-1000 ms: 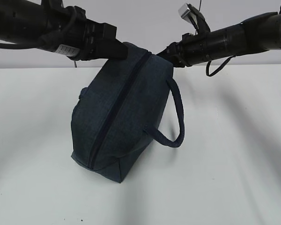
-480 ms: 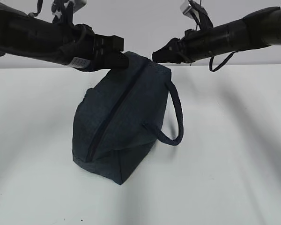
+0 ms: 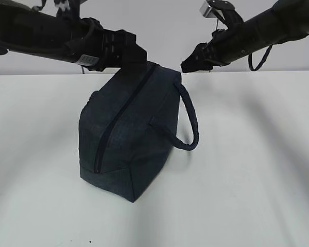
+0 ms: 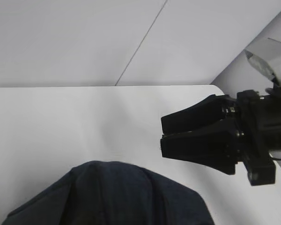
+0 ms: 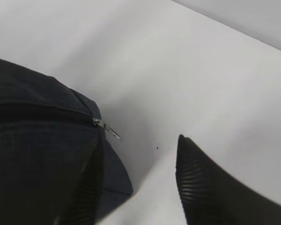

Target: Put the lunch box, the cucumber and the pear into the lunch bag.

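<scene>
On the white worktop (image 3: 247, 180) stands the lunch bag (image 3: 129, 139), zipper closed, one strap handle (image 3: 188, 121) looping out. Right gripper (image 5: 136, 183) hovers at its far end, jaws apart, holding nothing. Left gripper (image 3: 136, 54) sits above the bag's top; its jaws' state I cannot tell.

surface (image 3: 257, 170): plain white, matte, reaching back to a pale wall
on the surface: the lunch bag (image 3: 129, 139), dark navy, resting on its base near the middle
bag zipper (image 3: 118, 121): closed
bag handle (image 3: 188, 121): looping out to the side
</scene>
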`<state>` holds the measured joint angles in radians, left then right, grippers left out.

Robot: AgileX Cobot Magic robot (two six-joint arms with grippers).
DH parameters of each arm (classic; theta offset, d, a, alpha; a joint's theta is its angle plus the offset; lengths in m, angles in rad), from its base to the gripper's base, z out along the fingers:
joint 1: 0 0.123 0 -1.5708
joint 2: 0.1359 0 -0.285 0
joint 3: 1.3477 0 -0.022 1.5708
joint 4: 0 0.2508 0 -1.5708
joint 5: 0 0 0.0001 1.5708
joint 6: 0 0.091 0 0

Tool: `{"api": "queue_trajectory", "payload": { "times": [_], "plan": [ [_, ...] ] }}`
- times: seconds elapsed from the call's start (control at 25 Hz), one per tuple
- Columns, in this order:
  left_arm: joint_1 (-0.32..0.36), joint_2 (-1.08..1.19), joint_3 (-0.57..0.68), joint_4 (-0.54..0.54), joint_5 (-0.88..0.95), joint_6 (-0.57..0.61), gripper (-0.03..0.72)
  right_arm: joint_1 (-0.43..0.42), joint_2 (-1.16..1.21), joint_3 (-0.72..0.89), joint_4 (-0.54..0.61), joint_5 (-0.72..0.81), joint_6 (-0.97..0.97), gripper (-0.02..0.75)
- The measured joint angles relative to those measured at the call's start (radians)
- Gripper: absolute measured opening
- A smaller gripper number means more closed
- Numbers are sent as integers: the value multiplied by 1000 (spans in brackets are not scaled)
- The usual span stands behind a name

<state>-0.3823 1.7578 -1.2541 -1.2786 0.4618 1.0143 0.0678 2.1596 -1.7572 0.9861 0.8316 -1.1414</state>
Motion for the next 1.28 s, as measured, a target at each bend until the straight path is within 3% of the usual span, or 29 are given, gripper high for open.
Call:
{"api": "queue_trajectory", "payload": {
  "times": [0.32, 0.64, 0.92, 1.28],
  "plan": [
    [0, -72, -30, 130, 42, 0, 412, 0, -104, 0, -302, 32, 250, 398],
    [0, -222, -30, 298, 48, -42, 413, 0, -206, 0, -622, 189, 560, 397],
    [0, -286, -30, 615, 132, -331, 413, 0, -271, 0, -819, 355, 792, 398],
    [0, -286, -30, 1149, 410, -805, 413, 0, -340, 0, -830, 399, 873, 398]
  ]
}}
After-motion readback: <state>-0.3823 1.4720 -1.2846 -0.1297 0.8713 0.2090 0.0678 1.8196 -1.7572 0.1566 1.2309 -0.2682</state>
